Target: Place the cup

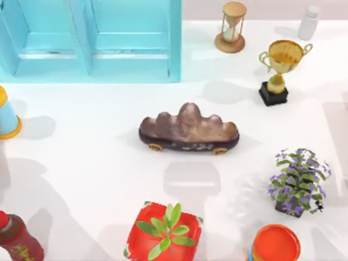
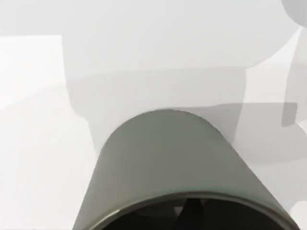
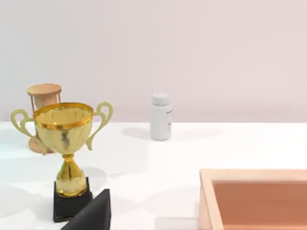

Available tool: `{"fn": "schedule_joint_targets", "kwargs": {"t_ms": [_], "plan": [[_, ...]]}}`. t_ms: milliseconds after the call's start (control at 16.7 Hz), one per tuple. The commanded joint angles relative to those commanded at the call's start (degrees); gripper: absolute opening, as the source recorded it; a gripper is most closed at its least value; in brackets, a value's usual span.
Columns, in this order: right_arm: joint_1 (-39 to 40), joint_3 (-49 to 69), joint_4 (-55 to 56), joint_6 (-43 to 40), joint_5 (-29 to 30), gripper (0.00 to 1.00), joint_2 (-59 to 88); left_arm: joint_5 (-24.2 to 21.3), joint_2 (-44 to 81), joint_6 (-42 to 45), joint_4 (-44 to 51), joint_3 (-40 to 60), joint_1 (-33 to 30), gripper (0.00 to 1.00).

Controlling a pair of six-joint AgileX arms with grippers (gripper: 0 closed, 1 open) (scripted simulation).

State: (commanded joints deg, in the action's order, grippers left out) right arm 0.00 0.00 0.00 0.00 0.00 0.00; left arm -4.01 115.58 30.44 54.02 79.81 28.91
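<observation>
The cup [image 2: 172,167] sits close under the left wrist camera, an olive-grey cylinder above the white table [image 2: 33,120]. Its dark open mouth faces the camera and its closed end points away, so its long axis runs away from the lens toward the table. Whether the left gripper's fingers clasp it I cannot tell.

Across the top view from left to right stand a light-blue cone cup [image 1: 7,115] with an orange rim, a dark red bottle [image 1: 19,239] whose yellow label I cannot read, a blue cabinet [image 1: 92,38], a red plant pot [image 1: 164,235], a brown rock ornament [image 1: 188,130], an hourglass [image 1: 232,27], an orange-lidded jar [image 1: 275,243], a gold trophy [image 1: 281,68] with 2 handles, a purple flowering plant [image 1: 298,182] and a white bottle [image 1: 308,23].

The right wrist view shows a tan tray [image 3: 254,201]; the white bottle's label there is too small to read.
</observation>
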Motion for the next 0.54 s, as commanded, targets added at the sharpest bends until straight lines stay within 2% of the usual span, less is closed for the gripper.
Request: {"fn": "schedule_joint_targets", "kwargs": {"t_ms": [180,540], "plan": [[0.0,0.0,0.0,0.0,0.0,1.00,0.0,0.0,0.0,0.0,0.0,0.0,0.0,0.98],[0.0,0.0,0.0,0.0,0.0,1.00,0.0,0.0,0.0,0.0,0.0,0.0,0.0,1.00]]}}
